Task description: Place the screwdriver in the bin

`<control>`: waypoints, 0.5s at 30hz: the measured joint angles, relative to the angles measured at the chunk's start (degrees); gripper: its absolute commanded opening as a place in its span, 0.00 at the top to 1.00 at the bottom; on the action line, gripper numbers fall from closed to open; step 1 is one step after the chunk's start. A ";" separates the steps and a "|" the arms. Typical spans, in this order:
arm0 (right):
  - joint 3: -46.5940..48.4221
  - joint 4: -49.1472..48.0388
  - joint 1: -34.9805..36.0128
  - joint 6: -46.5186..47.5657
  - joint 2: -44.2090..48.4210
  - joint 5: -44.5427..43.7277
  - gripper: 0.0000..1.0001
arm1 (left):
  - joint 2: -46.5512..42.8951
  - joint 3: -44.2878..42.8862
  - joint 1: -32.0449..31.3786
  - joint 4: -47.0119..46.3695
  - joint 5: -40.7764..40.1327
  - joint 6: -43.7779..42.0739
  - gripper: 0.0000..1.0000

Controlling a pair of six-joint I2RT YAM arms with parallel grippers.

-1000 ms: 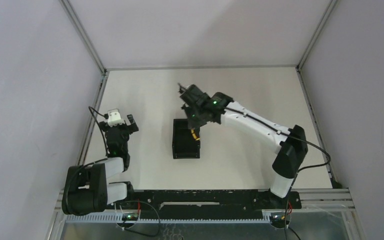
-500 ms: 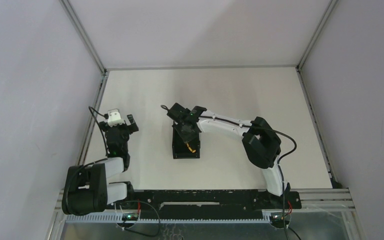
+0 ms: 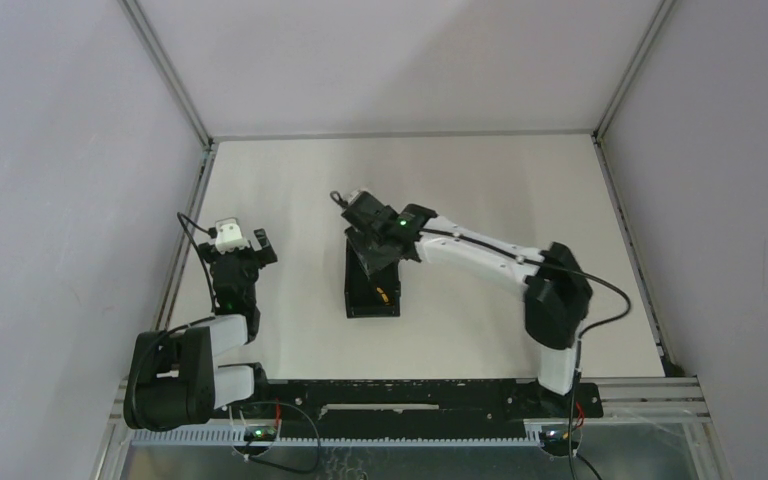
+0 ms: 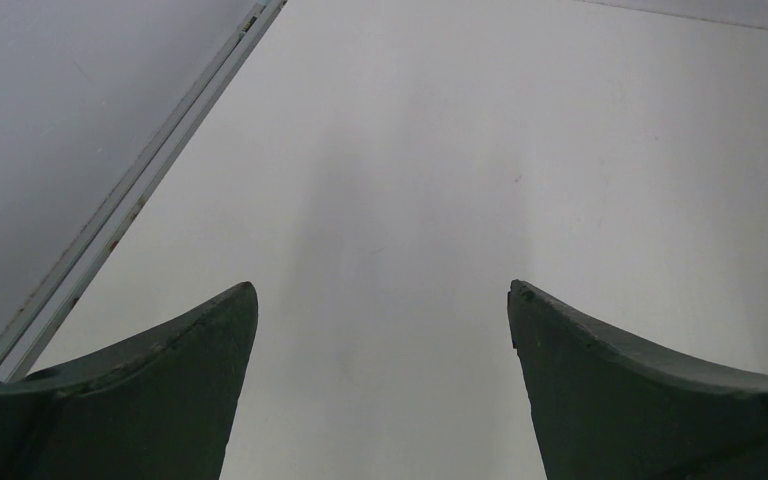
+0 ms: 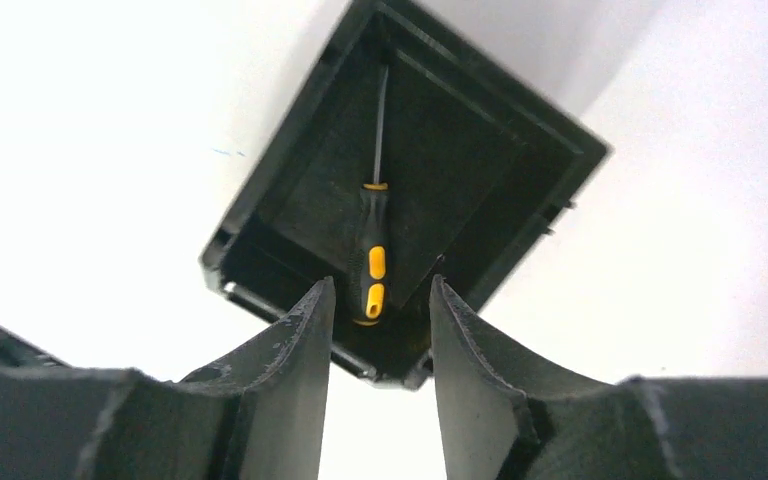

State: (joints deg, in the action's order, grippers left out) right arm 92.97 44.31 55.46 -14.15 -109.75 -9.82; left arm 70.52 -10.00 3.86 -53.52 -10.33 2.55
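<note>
Two grippers, both empty, were on my screens. On the left side of the table [image 4: 410, 150], the left gripper [image 4: 380, 340] hung over bare surface with its jaws spread wide and nothing between them. To the right, near the middle, sat the bin [image 5: 278, 160]. The screwdriver [image 5: 372, 262] lay flat on its floor. In the right wrist view its handle was closest to the camera and its thin shaft ran toward a corner. The right gripper [image 5: 380, 335] hovered above the bin's far end, its fingers [image 5: 290, 340] parted. As far as I could tell, they touched neither tool nor walls.
</note>
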 measured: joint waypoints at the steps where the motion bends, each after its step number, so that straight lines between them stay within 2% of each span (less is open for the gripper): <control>1: -0.04 -0.17 0.04 0.02 2.05 -0.31 0.42 | 0.00 0.00 0.02 0.00 -0.02 0.00 0.00; 2: -0.07 -0.24 0.04 -0.04 3.87 -0.57 0.26 | 0.00 0.00 0.02 0.00 -0.02 0.00 0.00; 3: -0.24 -0.68 0.02 0.09 6.75 -0.83 0.04 | 0.00 0.00 0.02 0.00 -0.02 0.00 0.00; 4: -0.50 -1.14 -0.02 0.00 9.40 -1.09 0.01 | 0.00 0.00 0.02 0.00 0.00 0.00 0.00; 9: -6.25 -5.77 -2.32 1.16 25.83 -1.11 0.00 | 0.00 0.00 0.02 0.00 0.00 0.00 0.00; 15: -20.63 -9.60 -11.39 0.90 40.98 0.76 0.00 | 0.00 0.00 0.02 0.00 -0.02 0.00 0.00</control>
State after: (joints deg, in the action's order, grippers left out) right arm 72.34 34.72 44.07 -13.26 -68.77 -9.06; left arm 70.52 -10.00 3.88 -53.52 -10.35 2.55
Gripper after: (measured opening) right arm 0.994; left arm 0.996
